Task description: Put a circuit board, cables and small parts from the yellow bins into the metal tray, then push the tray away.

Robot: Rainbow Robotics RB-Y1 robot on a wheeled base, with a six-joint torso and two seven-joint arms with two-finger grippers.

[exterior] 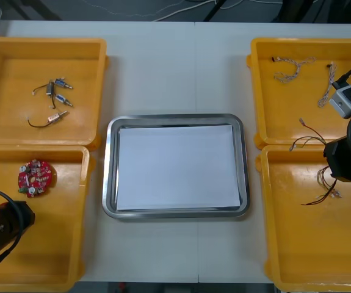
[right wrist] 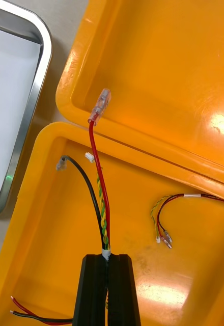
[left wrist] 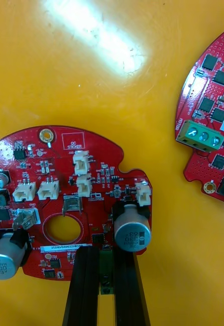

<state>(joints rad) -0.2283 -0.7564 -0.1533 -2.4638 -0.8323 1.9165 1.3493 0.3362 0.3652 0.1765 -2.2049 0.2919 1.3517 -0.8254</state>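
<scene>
My left gripper [left wrist: 106,250] is down on a round red circuit board [left wrist: 66,198] in the near left bin [exterior: 53,244]. Its fingers stand a narrow gap apart, pinched at the board's near edge. A second board [left wrist: 214,117] lies beyond it, also seen as the board [exterior: 35,177] past my left arm [exterior: 7,223]. My right gripper [right wrist: 110,254] is shut on a twisted red and yellow cable [right wrist: 104,204]. The cable's clear plug [right wrist: 101,104] reaches the rim between the two right bins. My right gripper [exterior: 346,162] hangs over the near right bin [exterior: 309,244]. The metal tray [exterior: 175,118], white inside, sits between the bins.
The far left bin [exterior: 16,116] holds small metal parts [exterior: 56,91] and a black cable [exterior: 41,124]. Twisted pale cables [exterior: 291,70] lie in the far right bin [exterior: 285,110]. Another red and yellow cable [right wrist: 165,219] lies beside my right fingers.
</scene>
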